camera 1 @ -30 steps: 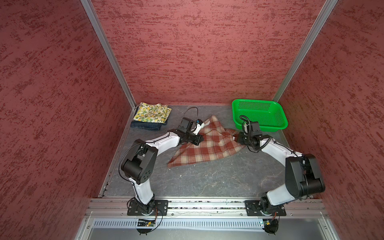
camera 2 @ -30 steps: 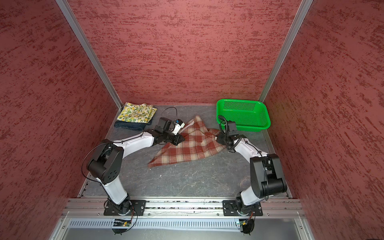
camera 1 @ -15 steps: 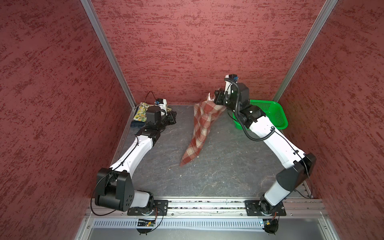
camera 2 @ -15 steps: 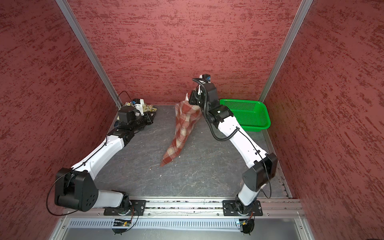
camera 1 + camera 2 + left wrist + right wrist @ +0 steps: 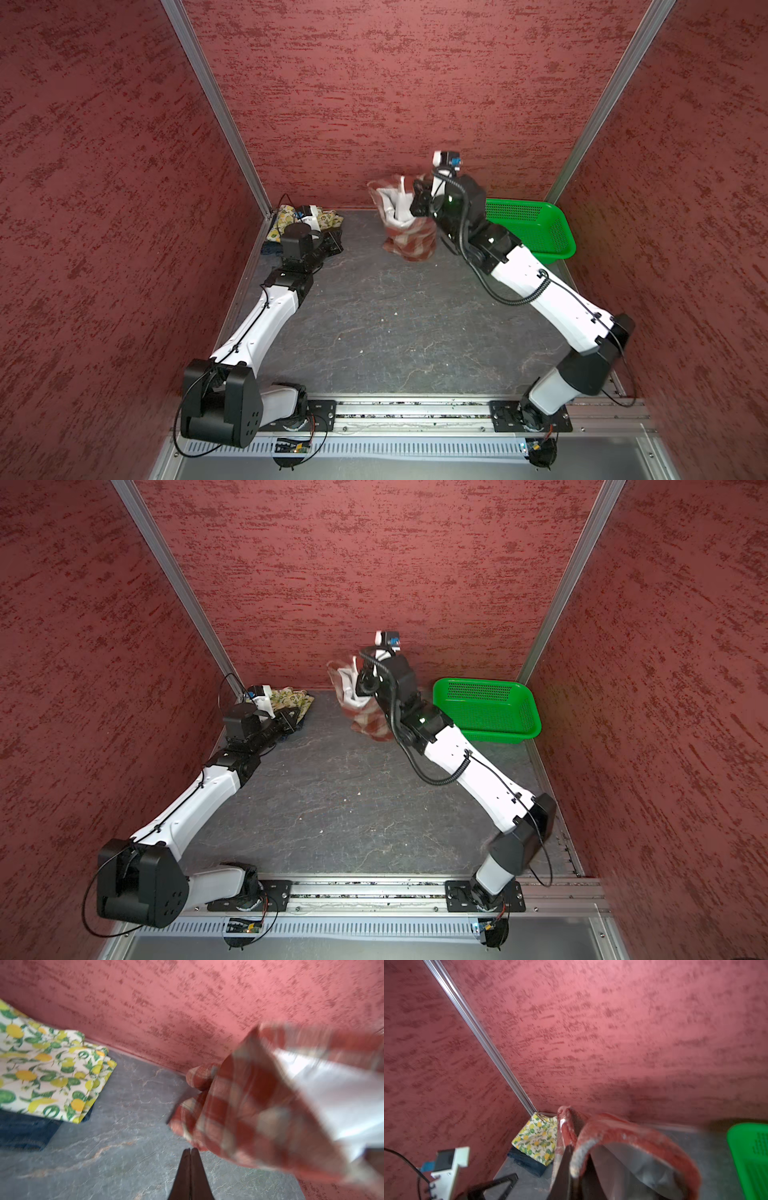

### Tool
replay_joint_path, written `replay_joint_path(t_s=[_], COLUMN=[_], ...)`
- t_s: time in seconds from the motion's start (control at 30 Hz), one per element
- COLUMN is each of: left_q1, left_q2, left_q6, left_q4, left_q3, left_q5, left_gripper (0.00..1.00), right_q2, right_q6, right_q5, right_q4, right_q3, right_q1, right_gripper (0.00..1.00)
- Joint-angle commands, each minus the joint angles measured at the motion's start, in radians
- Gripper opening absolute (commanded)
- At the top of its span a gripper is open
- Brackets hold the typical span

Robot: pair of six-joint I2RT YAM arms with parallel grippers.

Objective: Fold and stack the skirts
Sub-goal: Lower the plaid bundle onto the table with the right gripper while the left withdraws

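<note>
The rust-red and cream plaid skirt [image 5: 409,239] [image 5: 372,726] hangs off the table near the back wall, bunched and blurred, its white lining showing. My right gripper [image 5: 417,200] [image 5: 571,1160] is raised and shut on the plaid skirt's [image 5: 623,1132] waistband. The lemon-print skirt [image 5: 328,218] [image 5: 52,1076] lies folded on the folded navy denim skirt [image 5: 22,1132] [image 5: 527,1162] in the back left corner. My left gripper [image 5: 332,242] [image 5: 190,1149] is raised beside that stack, shut and empty, apart from the plaid skirt [image 5: 249,1109].
A green perforated basket [image 5: 536,232] [image 5: 486,712] stands at the back right, just right of my right arm. Red walls close in the grey table [image 5: 395,324] on three sides. My left arm stretches along the left wall.
Both grippers left the table; the right one lifted the plaid skirt to the back wall, where it went from hanging long to bunched up. The left arm swung to the corner stack.
</note>
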State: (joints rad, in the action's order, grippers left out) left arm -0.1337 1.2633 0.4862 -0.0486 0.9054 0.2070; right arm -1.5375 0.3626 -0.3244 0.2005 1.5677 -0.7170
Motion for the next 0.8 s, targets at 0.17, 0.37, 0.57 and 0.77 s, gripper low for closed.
replay_joint_path(t_s=[0.17,0.37,0.57,0.77], left_q1=[-0.055,-0.188,-0.250,-0.231], left_q2=[-0.032,0.013,0.098,0.189], left_q6=[-0.015,-0.154,-0.193,-0.121], left_q4=[-0.010,0.073,0.250,0.381], left_q3=[-0.109,-0.100,-0.045,0.002], left_q5=[-0.081,-0.153,-0.191,-0.177], left_gripper=[0.04,0.40,0.60,0.62], right_q2=[0.244,0.346,0.348,0.305], right_q6=[0.197,0.207,0.230,0.163], right_q5=[-0.006,-0.013,0.121,0.191], right_q4=[0.028,0.157,0.211,0.218], right_q3=[-0.505,-0.558,-0.602,-0.659], right_q1=[-0.027,-0.022,0.085,0.119], right_gripper=[0.78,0.89,0.90,0.89])
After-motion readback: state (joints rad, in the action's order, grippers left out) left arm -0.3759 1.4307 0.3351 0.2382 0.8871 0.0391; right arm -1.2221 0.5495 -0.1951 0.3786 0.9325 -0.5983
